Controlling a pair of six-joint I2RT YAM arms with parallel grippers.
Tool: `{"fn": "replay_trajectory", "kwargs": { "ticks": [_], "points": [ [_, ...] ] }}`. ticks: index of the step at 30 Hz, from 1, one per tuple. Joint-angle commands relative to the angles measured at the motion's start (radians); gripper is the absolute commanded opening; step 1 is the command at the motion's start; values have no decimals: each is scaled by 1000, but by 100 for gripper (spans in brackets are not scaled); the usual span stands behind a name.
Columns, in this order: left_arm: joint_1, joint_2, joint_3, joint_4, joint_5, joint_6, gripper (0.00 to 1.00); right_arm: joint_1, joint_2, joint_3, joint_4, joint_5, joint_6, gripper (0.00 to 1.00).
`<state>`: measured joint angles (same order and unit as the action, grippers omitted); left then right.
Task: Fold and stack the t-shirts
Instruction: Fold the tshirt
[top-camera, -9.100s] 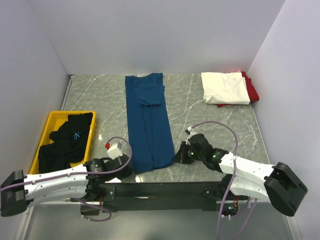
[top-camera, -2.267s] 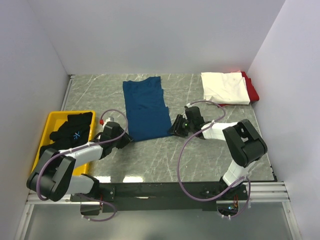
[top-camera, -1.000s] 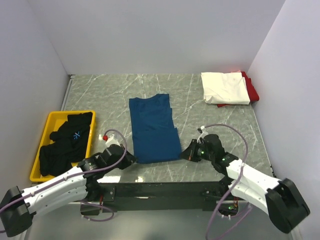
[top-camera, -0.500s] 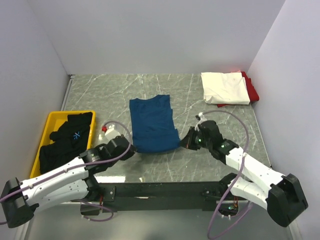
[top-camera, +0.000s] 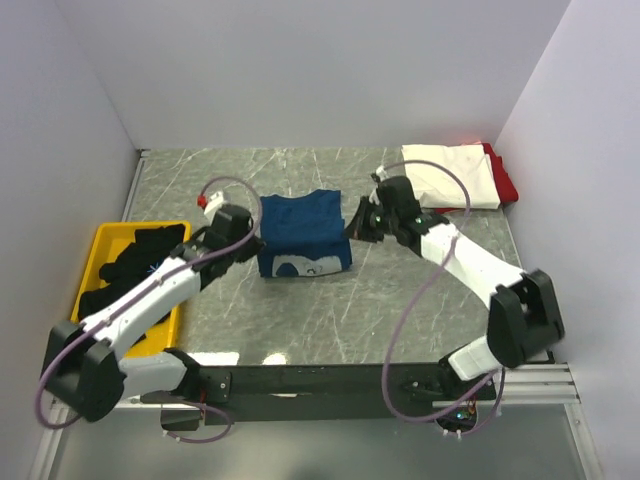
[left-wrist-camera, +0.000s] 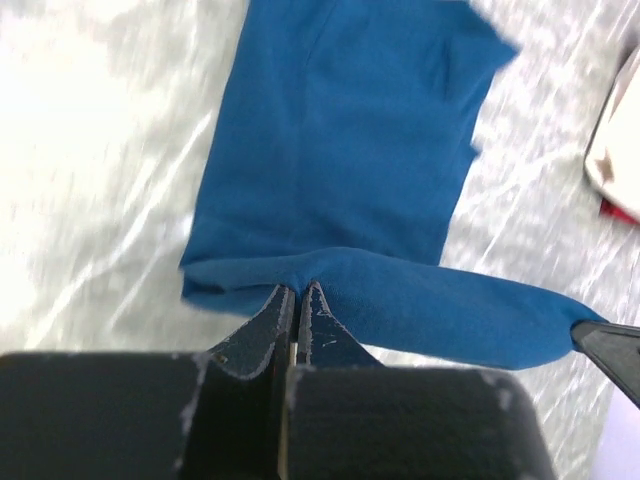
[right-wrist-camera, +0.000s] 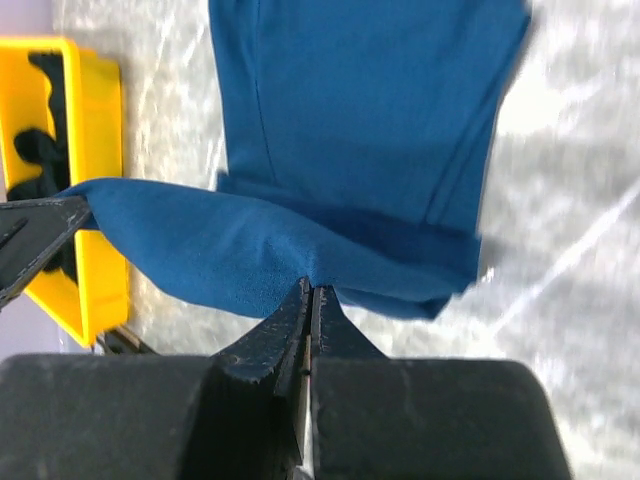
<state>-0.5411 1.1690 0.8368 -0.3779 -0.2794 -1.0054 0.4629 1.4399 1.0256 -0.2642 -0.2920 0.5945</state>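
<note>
Left pincer (left-wrist-camera: 297, 300) and right pincer (right-wrist-camera: 305, 300) each clenched on a hem corner of the navy t-shirt (top-camera: 300, 225), hem held over its near half, mid worktop (top-camera: 330, 310). Likely halving it before stacking on the white t-shirt (top-camera: 450, 175).

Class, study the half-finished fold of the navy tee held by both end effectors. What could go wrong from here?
1. The left end effector and right end effector each pinch only a small bit of the navy tee; a slip would likely skew the fold.
2. Nothing pins the lower layer, so the carried edge may drag and bunch it.
3. The right arm's cable loops by the white tee and might brush it.
</note>
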Motion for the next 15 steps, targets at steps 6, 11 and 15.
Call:
{"fn": "replay_trajectory", "kwargs": {
  "ticks": [6, 11, 15],
  "points": [
    [151, 292, 299, 56, 129, 143, 0, -72, 313, 402, -101, -85, -51, 0],
    [236, 457, 451, 59, 201, 183, 0, -121, 535, 673, -174, -145, -56, 0],
    [293, 643, 617, 74, 270, 214, 0, -159, 713, 893, -225, -183, -48, 0]
  ]
}}
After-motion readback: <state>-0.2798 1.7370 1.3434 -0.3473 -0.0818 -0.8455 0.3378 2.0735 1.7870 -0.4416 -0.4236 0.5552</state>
